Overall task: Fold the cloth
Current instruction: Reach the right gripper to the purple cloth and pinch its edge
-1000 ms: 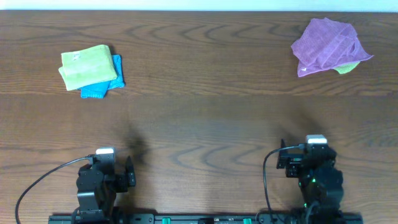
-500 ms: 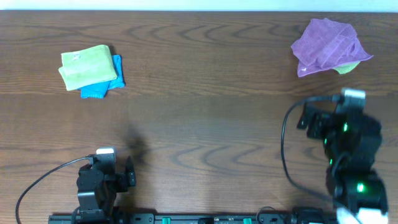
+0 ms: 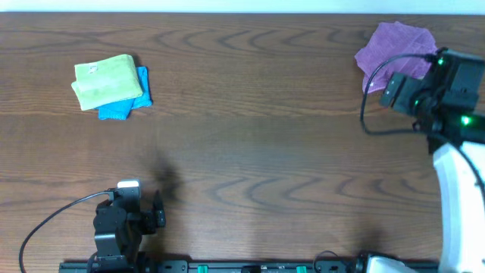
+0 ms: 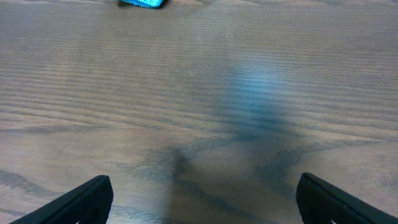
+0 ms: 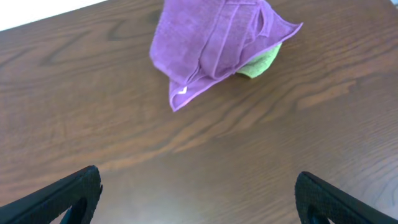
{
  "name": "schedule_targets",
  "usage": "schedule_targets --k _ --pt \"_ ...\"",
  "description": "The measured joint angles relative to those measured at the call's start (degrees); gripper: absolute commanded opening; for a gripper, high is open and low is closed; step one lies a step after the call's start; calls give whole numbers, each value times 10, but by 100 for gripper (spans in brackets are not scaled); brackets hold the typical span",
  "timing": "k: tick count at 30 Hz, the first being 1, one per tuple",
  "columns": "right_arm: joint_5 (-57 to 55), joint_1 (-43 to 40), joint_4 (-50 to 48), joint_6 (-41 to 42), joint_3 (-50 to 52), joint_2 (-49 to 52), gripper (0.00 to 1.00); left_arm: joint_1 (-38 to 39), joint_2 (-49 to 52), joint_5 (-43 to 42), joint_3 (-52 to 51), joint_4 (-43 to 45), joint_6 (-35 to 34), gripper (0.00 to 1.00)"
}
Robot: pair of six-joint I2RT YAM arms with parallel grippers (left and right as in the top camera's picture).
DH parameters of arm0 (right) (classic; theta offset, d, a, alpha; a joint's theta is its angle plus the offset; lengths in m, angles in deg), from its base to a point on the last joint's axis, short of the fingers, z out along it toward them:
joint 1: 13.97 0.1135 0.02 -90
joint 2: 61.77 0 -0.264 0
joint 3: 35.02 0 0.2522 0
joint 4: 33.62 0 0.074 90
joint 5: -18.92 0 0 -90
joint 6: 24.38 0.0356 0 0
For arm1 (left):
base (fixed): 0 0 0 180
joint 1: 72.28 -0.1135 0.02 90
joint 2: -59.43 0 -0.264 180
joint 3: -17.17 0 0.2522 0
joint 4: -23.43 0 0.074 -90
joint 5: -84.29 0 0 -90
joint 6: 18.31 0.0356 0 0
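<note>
Spotter: Towels sit at your far left: a folded yellow-green towel [image 3: 104, 82] lies on top of a blue towel [image 3: 117, 111], whose edge sticks out on the right and near sides.

Operator: And my left arm?

Spotter: Your left claw [image 4: 205, 199] is low at the near left edge of the table [image 3: 250, 152], well apart from that pile. Its fingers [image 4: 87, 198] stand wide apart. Your left wrist view shows only wood grain between them, with a sliver of the blue towel at the far edge of the view.

Operator: Where is the cloth?

Spotter: The cloth [image 3: 390, 49] lies at the far right corner of the table. It is crumpled rather than flat, and draped over a green towel [image 5: 260, 62] that peeks out from under its right side. In your right wrist view a small white tag [image 5: 182, 91] shows at the cloth's nearest corner, which points toward the camera.

Operator: Right arm?

Spotter: Your right claw [image 5: 199, 193] is out at the far right; from overhead the arm covers the cloth's near right part. Its fingers are spread wide and grip nothing, and the cloth lies beyond the fingertips, not between them. The claw hangs well above the table.
</note>
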Motion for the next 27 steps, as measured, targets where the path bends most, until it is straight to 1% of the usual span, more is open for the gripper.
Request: schedule_targets --k 6,12,18,21,24,27 --pt "23 -50 -8 6 -47 94 99 0 0 0 0 0 0 95" --pt "48 -75 -38 7 -82 170 99 0 0 0 0 0 0 96" --pt "69 -79 -75 7 -83 195 99 0 0 0 0 0 0 95" --pt "85 -79 -136 6 -85 197 99 0 0 0 0 0 0 95" --pt "106 -79 -195 6 -91 208 97 0 0 0 0 0 0 95" --pt "118 -79 -229 10 -99 235 96 0 0 0 0 0 0 95"
